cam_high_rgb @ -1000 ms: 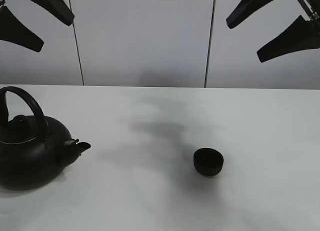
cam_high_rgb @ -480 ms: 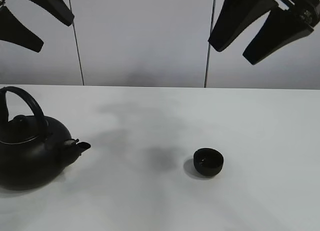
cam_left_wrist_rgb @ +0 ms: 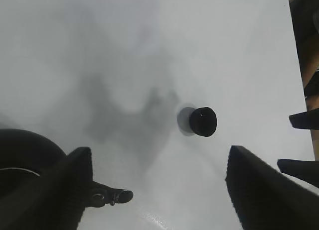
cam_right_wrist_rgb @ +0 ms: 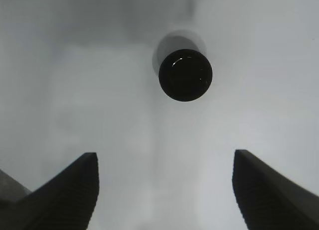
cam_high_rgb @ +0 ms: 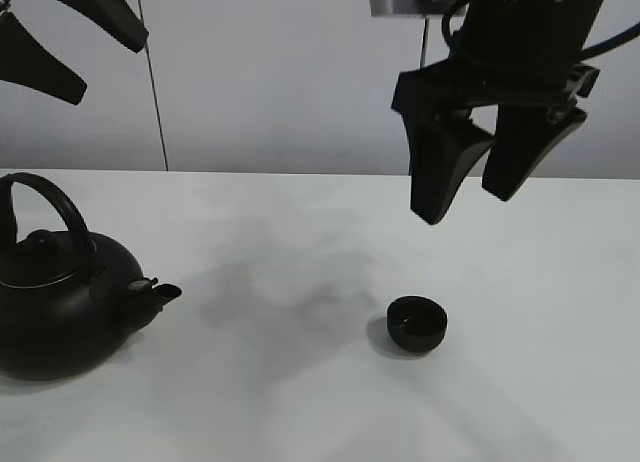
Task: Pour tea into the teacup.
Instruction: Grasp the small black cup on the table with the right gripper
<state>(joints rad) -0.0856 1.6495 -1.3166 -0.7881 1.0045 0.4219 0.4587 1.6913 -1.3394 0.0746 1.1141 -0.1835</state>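
The small black teacup (cam_high_rgb: pixel 417 323) stands on the white table right of centre; it also shows in the left wrist view (cam_left_wrist_rgb: pixel 203 121) and the right wrist view (cam_right_wrist_rgb: pixel 185 74). The black kettle (cam_high_rgb: pixel 55 294) with arched handle sits at the left, spout pointing right; its edge and spout show in the left wrist view (cam_left_wrist_rgb: pixel 20 155). My right gripper (cam_high_rgb: pixel 470 202) is open and empty, hanging above and slightly behind the teacup. My left gripper (cam_high_rgb: pixel 75 47) is open and empty, high at the upper left above the kettle.
The white table (cam_high_rgb: pixel 300 232) ends at a grey panelled wall (cam_high_rgb: pixel 280 72) behind. A dark strip beyond the table's edge shows in the left wrist view (cam_left_wrist_rgb: pixel 305 36).
My right gripper has come down and leftward from the upper right corner to hover above the teacup. The left gripper, kettle and teacup have not moved.
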